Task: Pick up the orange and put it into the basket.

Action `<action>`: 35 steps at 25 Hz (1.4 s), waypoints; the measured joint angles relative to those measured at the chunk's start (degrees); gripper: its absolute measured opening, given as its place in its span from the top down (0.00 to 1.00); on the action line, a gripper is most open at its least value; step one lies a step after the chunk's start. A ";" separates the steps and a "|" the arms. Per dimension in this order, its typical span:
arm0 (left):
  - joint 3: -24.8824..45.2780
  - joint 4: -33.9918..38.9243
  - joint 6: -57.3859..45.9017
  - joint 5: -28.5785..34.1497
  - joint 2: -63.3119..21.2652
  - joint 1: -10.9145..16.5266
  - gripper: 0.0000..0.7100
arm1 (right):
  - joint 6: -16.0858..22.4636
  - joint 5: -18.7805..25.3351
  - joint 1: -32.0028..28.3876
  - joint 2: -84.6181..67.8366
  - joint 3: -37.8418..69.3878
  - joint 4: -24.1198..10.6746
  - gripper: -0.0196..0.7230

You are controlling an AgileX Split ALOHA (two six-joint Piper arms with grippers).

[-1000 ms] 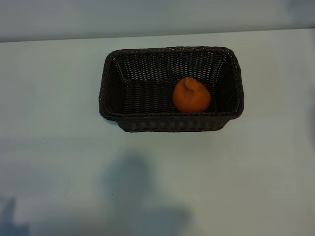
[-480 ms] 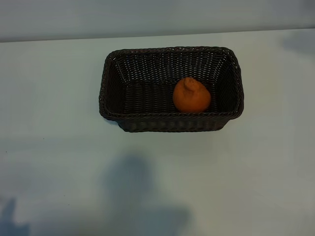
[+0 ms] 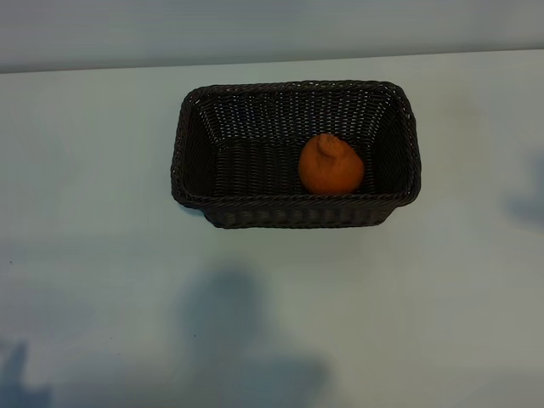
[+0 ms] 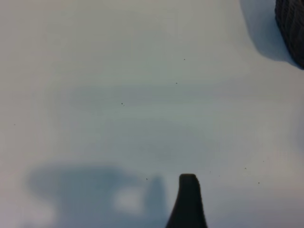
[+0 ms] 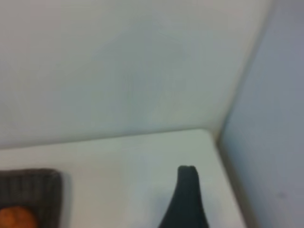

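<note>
The orange lies inside the dark brown wicker basket, toward its right end, knob pointing up. Neither gripper appears in the exterior view. In the left wrist view one dark finger of my left gripper hangs over bare table, with a corner of the basket far off. In the right wrist view one dark finger of my right gripper is over the table near its corner, with a corner of the basket and a sliver of the orange off to the side. Both grippers are open and hold nothing.
The white table carries soft arm shadows near its front edge and at its right edge. A pale wall runs behind it. In the right wrist view the table's corner and edge lie close to the finger.
A faint shadow at the right side of the exterior view has slid from the far corner toward the near side. The orange and basket have not moved.
</note>
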 joint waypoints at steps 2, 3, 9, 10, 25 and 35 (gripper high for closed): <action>0.00 0.00 0.05 0.00 0.00 0.00 0.17 | 0.07 -0.25 0.00 -4.98 3.09 -0.65 0.20; 0.00 0.00 0.05 0.00 0.00 0.00 0.17 | 0.12 -0.49 0.00 -7.27 5.04 -0.65 0.20; 0.00 0.00 0.19 0.00 0.00 0.00 0.17 | 0.12 -2.54 0.50 -18.22 20.08 0.50 0.20; 0.00 0.00 0.19 0.00 0.00 0.00 0.17 | 0.12 -3.44 1.22 -20.21 22.54 0.68 0.20; 0.00 0.00 0.13 0.00 0.00 0.00 0.17 | 0.07 -5.39 3.58 -38.27 46.66 1.24 0.20; 0.00 0.00 0.13 0.00 0.00 0.00 0.17 | -0.26 -5.70 3.58 -38.27 56.47 1.24 0.20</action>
